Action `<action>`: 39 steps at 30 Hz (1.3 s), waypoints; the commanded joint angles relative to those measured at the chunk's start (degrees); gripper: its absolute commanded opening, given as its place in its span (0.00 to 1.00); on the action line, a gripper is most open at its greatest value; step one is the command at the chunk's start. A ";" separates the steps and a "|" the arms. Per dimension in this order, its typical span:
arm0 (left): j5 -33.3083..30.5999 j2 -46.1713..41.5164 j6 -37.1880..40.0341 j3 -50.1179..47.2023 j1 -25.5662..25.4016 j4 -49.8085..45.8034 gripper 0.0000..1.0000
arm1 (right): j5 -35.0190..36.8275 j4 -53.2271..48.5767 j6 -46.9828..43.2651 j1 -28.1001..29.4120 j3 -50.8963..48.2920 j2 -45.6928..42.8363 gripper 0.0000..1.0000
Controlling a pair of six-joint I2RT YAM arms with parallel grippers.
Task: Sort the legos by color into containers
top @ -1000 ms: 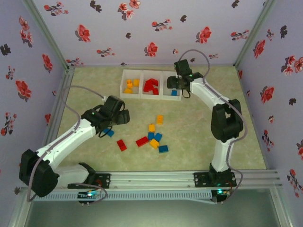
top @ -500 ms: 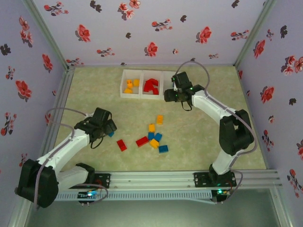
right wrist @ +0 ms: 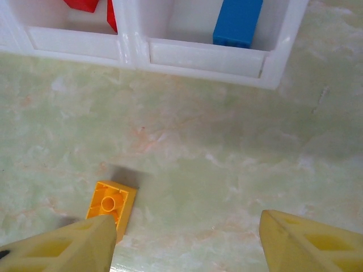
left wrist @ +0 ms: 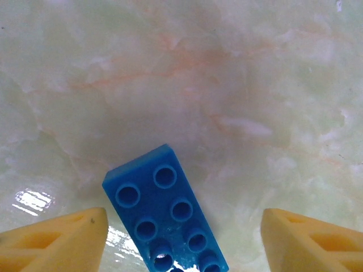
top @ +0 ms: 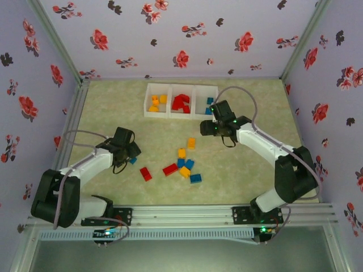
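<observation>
Legos point(top: 170, 169) lie loose before white containers point(right wrist: 204, 56)

The three joined bins hold yellow, red and blue bricks apart. The left gripper point(left wrist: 184, 218) stands open astride a blue brick point(left wrist: 153, 192), not touching it. The right gripper point(right wrist: 187, 224), open and empty, hangs beside a yellow brick point(right wrist: 110, 204).

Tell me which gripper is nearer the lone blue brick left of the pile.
Left. The left gripper hangs right over that blue brick, jaws open either side; the right gripper is far off, near the bins.
</observation>
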 commanded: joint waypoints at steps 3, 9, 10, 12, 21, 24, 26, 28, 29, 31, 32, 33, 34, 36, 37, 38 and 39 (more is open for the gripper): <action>0.66 1.67 -0.46 -1.77 1.06 2.46 0.67 | 1.69 0.22 1.51 0.22 -1.10 -2.69 0.68; 1.50 3.25 -0.29 -2.25 1.19 4.12 0.58 | 1.52 0.35 1.85 0.21 -1.10 -2.63 0.68; 1.55 3.36 -0.04 -2.31 1.23 4.38 0.55 | 1.53 0.37 1.80 0.21 -1.14 -2.70 0.68; 1.59 3.85 0.23 -2.14 1.28 4.45 0.50 | 1.51 0.33 1.78 0.21 -1.21 -2.71 0.68; 2.81 3.95 1.59 -0.87 1.37 3.93 0.24 | 2.47 -0.10 1.82 0.13 -1.71 -3.94 0.68; 3.26 2.88 2.68 1.18 1.24 2.45 0.20 | 3.80 -0.88 1.74 -0.13 -1.80 -4.84 0.69; 3.44 2.09 3.67 3.39 1.11 0.89 0.19 | 4.53 -1.47 1.74 -0.64 -2.01 -5.62 0.69; 3.55 1.60 4.94 6.33 0.65 -0.69 0.19 | 5.18 -2.17 1.83 -1.51 -2.50 -6.42 0.69; 3.93 1.54 5.98 7.94 0.48 -1.08 0.19 | 5.57 -2.39 1.83 -1.85 -2.76 -6.77 0.69; 4.55 2.69 8.82 13.08 0.09 -3.74 0.19 | 6.34 -2.94 1.78 -2.78 -3.40 -7.12 0.69; 4.58 3.53 9.99 15.43 -0.16 -5.02 0.18 | 6.31 -3.13 1.82 -3.15 -3.61 -7.19 0.69; 4.51 4.20 11.41 18.08 -0.55 -6.25 0.18 | 6.43 -3.38 1.83 -3.50 -3.95 -7.32 0.69; 4.58 5.12 12.65 20.60 -1.04 -7.20 0.17 | 6.47 -3.58 1.89 -3.73 -4.19 -7.53 0.69; 4.58 6.89 14.70 25.33 -1.94 -8.95 0.17 | 6.68 -3.59 2.06 -4.08 -4.89 -8.09 0.69; 4.58 8.14 15.96 27.99 -2.65 -9.63 0.18 | 6.62 -3.50 2.24 -4.30 -5.24 -8.46 0.69; 4.70 9.32 16.95 30.44 -3.26 -10.42 0.18 | 6.61 -3.41 2.28 -4.44 -5.53 -8.82 0.69; 4.68 10.87 17.93 33.42 -4.11 -11.47 0.18 | 6.61 -3.35 2.42 -4.53 -5.75 -9.06 0.69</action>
